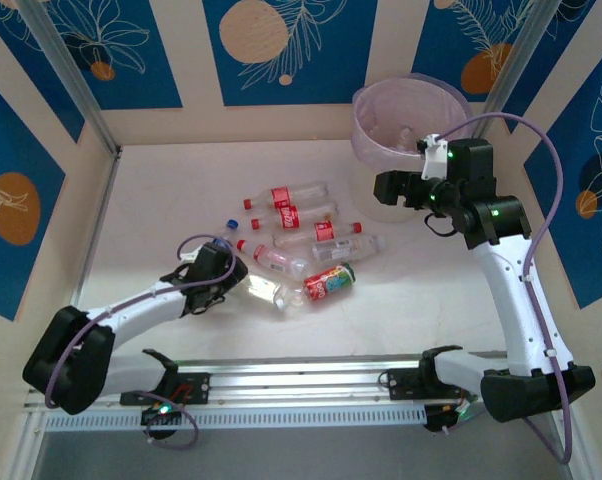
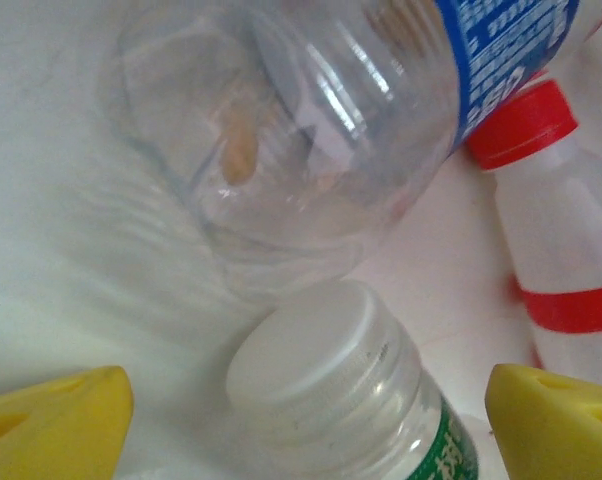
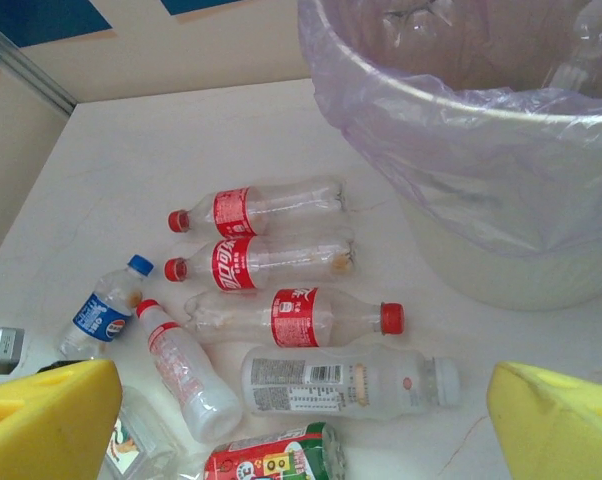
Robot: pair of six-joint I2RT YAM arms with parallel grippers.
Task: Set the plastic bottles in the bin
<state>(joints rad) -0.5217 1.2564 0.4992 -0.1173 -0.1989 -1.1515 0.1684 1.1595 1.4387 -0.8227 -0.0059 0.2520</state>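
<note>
Looking down from overhead, the desk point(image 1: 151, 190) has bare surface to the left and along the far wall. The plastic bottles point(image 1: 296, 245) lie on their sides, bunched in the middle, and the bin point(image 1: 359, 110) stands at the far right, close to the corner walls (tight room there). My left arm point(image 1: 141, 305) reaches low from its near-left base to the left end of the bunch. The left fingers point(image 2: 56, 420) are spread wide on either side of a white-capped bottle point(image 2: 331, 390) with a green label, not touching it. A clear bottle with a blue label point(image 2: 311, 130) lies just beyond. My right arm point(image 1: 516, 290) rises from the near right and bends at the elbow, its wrist high beside the near side of the bin. The right fingers point(image 3: 51, 420) are wide apart and hold nothing. Inside the lilac bag I can make out clear bottle shapes point(image 3: 411, 20), though I cannot tell how many.
</note>
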